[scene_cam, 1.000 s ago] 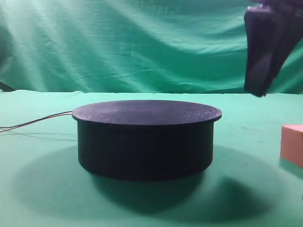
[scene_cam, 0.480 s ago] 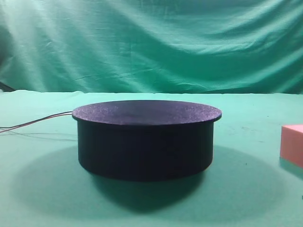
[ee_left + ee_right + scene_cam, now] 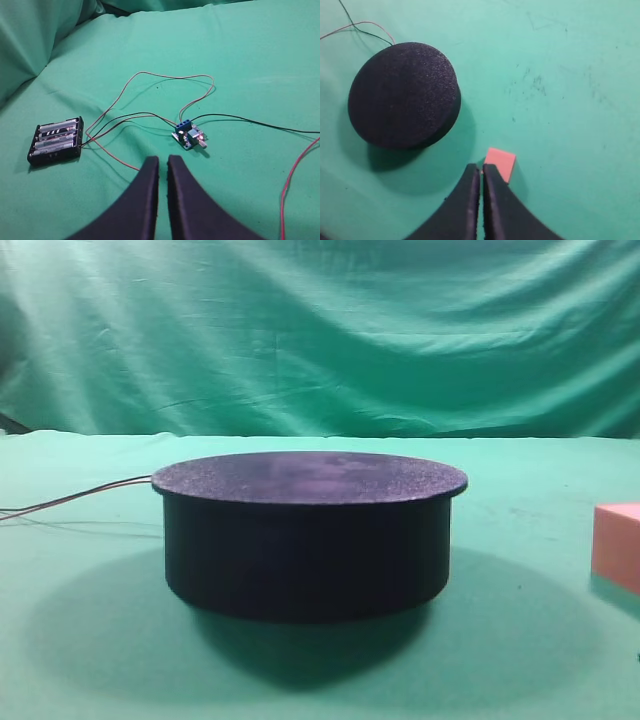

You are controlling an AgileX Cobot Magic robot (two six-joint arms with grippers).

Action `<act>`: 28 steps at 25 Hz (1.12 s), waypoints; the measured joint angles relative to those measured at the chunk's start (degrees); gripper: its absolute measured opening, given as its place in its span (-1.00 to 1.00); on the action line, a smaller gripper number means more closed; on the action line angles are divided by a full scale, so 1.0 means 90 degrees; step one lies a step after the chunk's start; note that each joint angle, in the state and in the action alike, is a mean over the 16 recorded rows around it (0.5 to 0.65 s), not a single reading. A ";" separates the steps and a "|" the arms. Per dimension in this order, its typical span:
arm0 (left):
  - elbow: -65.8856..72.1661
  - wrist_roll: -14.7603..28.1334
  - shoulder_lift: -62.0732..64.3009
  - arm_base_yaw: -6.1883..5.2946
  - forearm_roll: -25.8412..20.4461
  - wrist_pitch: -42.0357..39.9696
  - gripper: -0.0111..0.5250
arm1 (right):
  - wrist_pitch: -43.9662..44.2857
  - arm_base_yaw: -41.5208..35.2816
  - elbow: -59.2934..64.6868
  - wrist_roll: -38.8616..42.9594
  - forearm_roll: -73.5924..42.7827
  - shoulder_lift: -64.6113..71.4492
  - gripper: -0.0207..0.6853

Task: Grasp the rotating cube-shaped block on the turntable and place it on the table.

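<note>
Green counter (image 3: 90, 660) before you: cube-shaped block (image 3: 500, 163) off turntable (image 3: 404, 95) at five o'clock, both claws pressed together, empty.

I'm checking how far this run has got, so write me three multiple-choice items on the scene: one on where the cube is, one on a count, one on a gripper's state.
1. Where is the cube-shaped block?
A. On the turntable's top
B. On the table beside the turntable
C. Held in a gripper

2. How many battery cells show in the battery holder?
A. Two
B. Three
C. Six

3. How does the right gripper stand?
A. Wide open
B. Shut on the cube
C. Shut, holding nothing

Answers:
1 B, the right wrist view shows it on the green table, apart from the turntable, whose top is bare.
2 B, three cells lie side by side in the left wrist view.
3 C, its fingers meet with only a sliver between them, and the cube lies beyond their tips.
</note>
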 joint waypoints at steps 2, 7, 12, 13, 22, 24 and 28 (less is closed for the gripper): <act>0.0000 0.0000 0.0000 0.0000 0.0000 0.0000 -0.96 | -0.0221 -0.0315 0.0230 -0.0206 0.0101 -0.0268 -0.94; 0.0000 0.0000 0.0000 0.0000 0.0000 0.0000 -0.96 | -0.0862 -0.1071 0.1009 -0.0707 0.0457 -0.1104 -0.94; 0.0000 0.0000 0.0000 0.0000 0.0000 0.0000 -0.96 | -0.1558 -0.1479 0.1975 -0.1133 0.0794 -0.2163 -0.94; 0.0000 0.0000 0.0000 0.0000 0.0000 0.0000 -0.96 | -0.1693 -0.1509 0.2178 -0.1184 0.0842 -0.2398 -0.94; 0.0000 0.0000 0.0000 0.0000 0.0000 0.0000 -0.96 | -0.2366 -0.1545 0.3519 -0.1289 0.0879 -0.4119 -0.94; 0.0000 0.0000 0.0000 0.0000 0.0000 0.0000 -0.96 | -0.2407 -0.1545 0.3672 -0.1293 0.0838 -0.4336 -0.94; 0.0000 0.0000 0.0000 0.0000 0.0000 0.0000 -0.96 | -0.2428 -0.1545 0.3840 -0.1299 0.0750 -0.4578 -0.94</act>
